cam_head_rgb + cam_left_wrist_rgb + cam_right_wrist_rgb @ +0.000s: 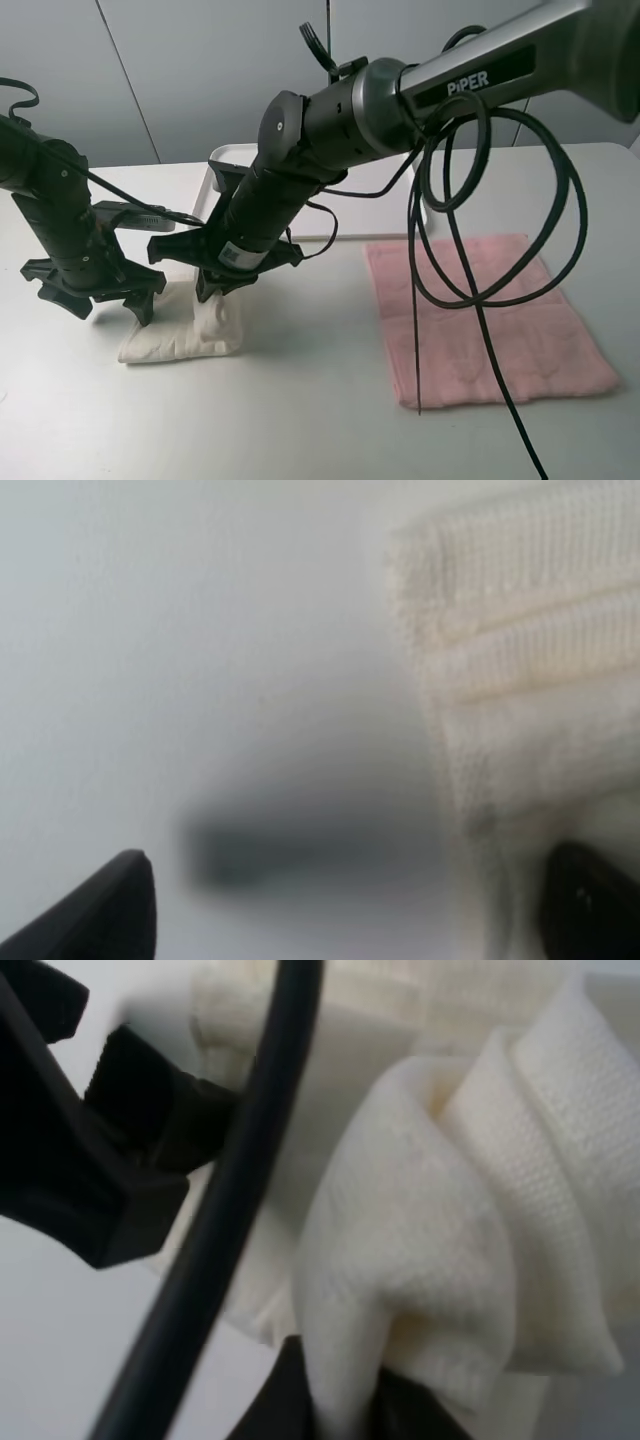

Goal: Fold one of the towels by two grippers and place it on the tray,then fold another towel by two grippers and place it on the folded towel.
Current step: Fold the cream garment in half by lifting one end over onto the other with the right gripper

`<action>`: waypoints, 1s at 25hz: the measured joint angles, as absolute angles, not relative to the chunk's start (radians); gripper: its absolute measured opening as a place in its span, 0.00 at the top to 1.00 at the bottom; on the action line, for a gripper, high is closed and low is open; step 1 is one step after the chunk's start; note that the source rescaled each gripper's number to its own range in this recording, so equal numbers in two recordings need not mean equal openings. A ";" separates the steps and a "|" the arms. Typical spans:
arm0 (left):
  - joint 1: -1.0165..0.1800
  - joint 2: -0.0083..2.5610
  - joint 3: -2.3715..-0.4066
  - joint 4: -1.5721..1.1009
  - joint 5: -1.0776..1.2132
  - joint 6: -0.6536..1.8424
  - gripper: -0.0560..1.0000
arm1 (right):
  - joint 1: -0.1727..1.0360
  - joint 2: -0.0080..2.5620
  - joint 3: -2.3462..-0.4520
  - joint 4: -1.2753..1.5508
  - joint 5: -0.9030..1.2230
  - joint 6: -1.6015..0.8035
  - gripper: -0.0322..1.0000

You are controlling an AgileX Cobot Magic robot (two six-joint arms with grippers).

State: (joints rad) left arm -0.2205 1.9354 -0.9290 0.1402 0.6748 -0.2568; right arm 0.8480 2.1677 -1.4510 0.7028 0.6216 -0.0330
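Observation:
The cream towel point(185, 332) lies as a thick folded bundle on the table at the left. My right gripper point(218, 288) reaches across the middle and is shut on a raised bunch of the bundle's right end; in the right wrist view the cream towel point(450, 1210) bulges out of the jaws at the frame's lower edge. My left gripper point(112, 303) stands open over the bundle's left edge, and the cream towel point(530, 680) shows beside one of its fingers point(590, 910). The pink towel point(490, 315) lies flat on the right. The white tray point(222, 160) sits behind my right arm.
A looping black cable point(470, 250) hangs from my right arm over the pink towel. The left gripper's black body point(100, 1160) and a cable point(230, 1210) crowd the right wrist view. Bare table lies in front of both towels.

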 joint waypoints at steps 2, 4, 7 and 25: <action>-0.221 1.935 -0.929 0.140 0.675 -0.257 0.01 | 0.848 2.179 -1.451 0.752 0.603 -0.061 0.90; -0.221 1.935 -0.929 0.140 0.675 -0.257 0.01 | 0.848 2.187 -1.451 0.805 0.587 -0.090 0.90; -0.221 1.935 -0.929 0.140 0.675 -0.257 0.01 | 0.848 2.201 -1.451 0.885 0.562 -0.137 0.90; -0.221 1.935 -0.930 0.138 0.675 -0.237 0.01 | 0.865 2.258 -1.451 1.066 0.506 -0.243 0.90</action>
State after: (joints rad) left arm -0.2205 1.9354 -0.9297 0.1385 0.6748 -0.2369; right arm 0.8654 2.2582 -1.4510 1.0665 0.5062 -0.2431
